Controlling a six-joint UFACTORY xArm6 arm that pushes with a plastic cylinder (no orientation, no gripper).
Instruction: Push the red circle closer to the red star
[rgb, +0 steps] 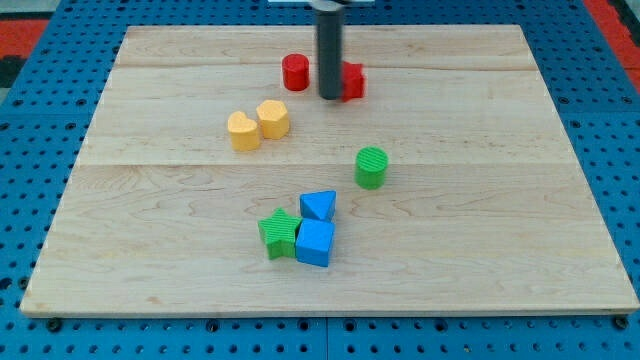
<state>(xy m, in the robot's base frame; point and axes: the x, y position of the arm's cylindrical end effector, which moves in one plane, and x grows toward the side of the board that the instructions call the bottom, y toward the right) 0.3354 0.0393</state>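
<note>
Red circle (295, 72) is a short, stubby cylinder, plain solid red with a flat round top, standing upright near the view's top of the wooden tabletop (480, 200), a bit left of centre. Right next to it on the view's right is my tip (330, 96), the bottom end of the dark rod, which comes straight down between the two red blocks. The red star (351, 82) sits just on the other side of the rod, partly hidden behind it, so I can't really make out its points or tell whether the tip is touching it. The circle and the rod look just apart, with a thin sliver of wood showing between them.

No gripper on this rig, just the rod, so nothing is held.

Other stuff on the board: a yellow heart (243, 130) and a yellow hexagon (273, 118) touching each other, below and to the left of the circle. A green cylinder (371, 167) stands alone toward the view's right of centre. Lower down is a tight cluster of a green star (279, 233), a blue triangle (319, 206) and a blue cube (314, 243).
</note>
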